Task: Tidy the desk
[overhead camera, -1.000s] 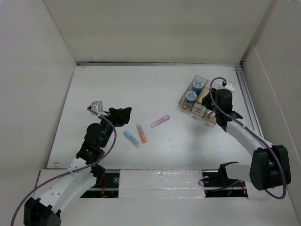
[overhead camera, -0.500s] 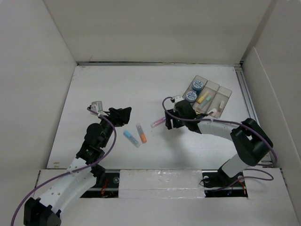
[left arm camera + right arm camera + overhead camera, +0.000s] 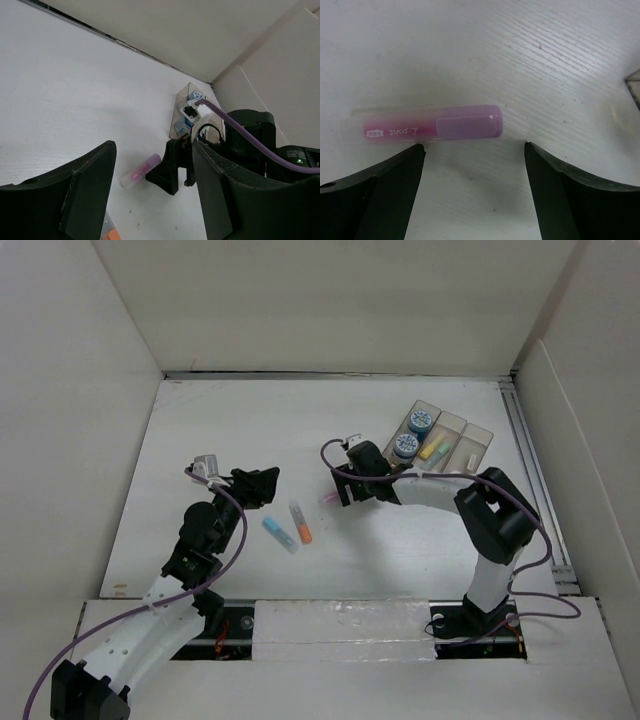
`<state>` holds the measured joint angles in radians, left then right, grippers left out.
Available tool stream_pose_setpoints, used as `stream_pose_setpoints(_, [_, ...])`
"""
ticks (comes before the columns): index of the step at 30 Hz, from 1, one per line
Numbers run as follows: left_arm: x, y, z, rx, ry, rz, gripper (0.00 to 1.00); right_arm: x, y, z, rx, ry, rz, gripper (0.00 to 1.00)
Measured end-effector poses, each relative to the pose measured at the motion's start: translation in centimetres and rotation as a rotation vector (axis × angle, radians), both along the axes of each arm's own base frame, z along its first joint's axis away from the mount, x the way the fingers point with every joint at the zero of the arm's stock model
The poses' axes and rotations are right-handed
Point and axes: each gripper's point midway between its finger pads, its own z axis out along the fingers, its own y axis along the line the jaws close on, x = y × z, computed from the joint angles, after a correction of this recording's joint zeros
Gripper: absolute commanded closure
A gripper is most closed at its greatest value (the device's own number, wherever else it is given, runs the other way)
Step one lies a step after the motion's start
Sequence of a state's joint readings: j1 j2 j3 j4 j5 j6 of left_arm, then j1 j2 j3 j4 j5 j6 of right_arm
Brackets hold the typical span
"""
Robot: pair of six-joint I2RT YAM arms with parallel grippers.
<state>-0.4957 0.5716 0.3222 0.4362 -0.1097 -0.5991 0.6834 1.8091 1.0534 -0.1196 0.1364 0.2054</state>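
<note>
- Pickup of the translucent pink plastic highlighter (image 3: 430, 127) looks to be the step in hand. It lies flat on the large white matte desk (image 3: 250, 430), left of the clear three-compartment plastic tray (image 3: 482, 436).
- Right gripper (image 3: 475, 150) hovers spread and empty, with the pen just beyond its fingertips. Next it must advance to straddle the barrel, then close.
- Left gripper (image 3: 263, 484), farther left of the tray, hangs spread and empty.
- Tray, from its left compartment rightward: two blue-capped round items (image 3: 419, 421); a yellow piece (image 3: 432, 450); a small white piece (image 3: 470, 458), possibly an eraser.
</note>
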Motion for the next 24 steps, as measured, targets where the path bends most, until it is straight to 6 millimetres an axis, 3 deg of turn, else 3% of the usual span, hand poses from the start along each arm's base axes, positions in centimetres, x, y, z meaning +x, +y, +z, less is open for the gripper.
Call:
stream_pose_setpoints(10, [0.0,0.1,0.2,-0.002,-0.005,0.004,0.42,2.0,3.2,0.0,-0.035,-0.036,0.09,0.12])
stream_pose_setpoints(13, [0.0,0.1,0.2,-0.002,-0.005,0.005,0.42,2.4,4.2,0.0,-0.03,-0.046,0.121,0.16])
stream_pose_setpoints(15, [0.0,0.1,0.1,-0.002,-0.005,0.005,0.42,2.3,4.7,0.0,-0.021,-0.045,0.141,0.26])
stream_pose_setpoints(16, [0.0,0.1,0.1,-0.002,-0.005,0.005,0.42,2.3,4.8,0.0,-0.017,-0.046,0.149,0.35])
stream_pose_setpoints(17, [0.0,0.1,0.1,-0.002,-0.005,0.006,0.42,2.3,4.9,0.0,-0.013,-0.047,0.153,0.51])
stream_pose_setpoints(20, [0.0,0.2,0.2,-0.002,-0.005,0.012,0.42,2.2,5.2,0.0,0.001,-0.044,0.162,0.74])
stream_pose_setpoints(22, [0.0,0.3,0.2,-0.003,-0.006,0.015,0.42,2.0,5.3,-0.1,0.013,-0.042,0.161,0.73])
stream_pose_setpoints(24, [0.0,0.4,0.4,-0.007,-0.011,0.021,0.42,1.5,5.2,-0.1,0.026,-0.045,0.16,0.64])
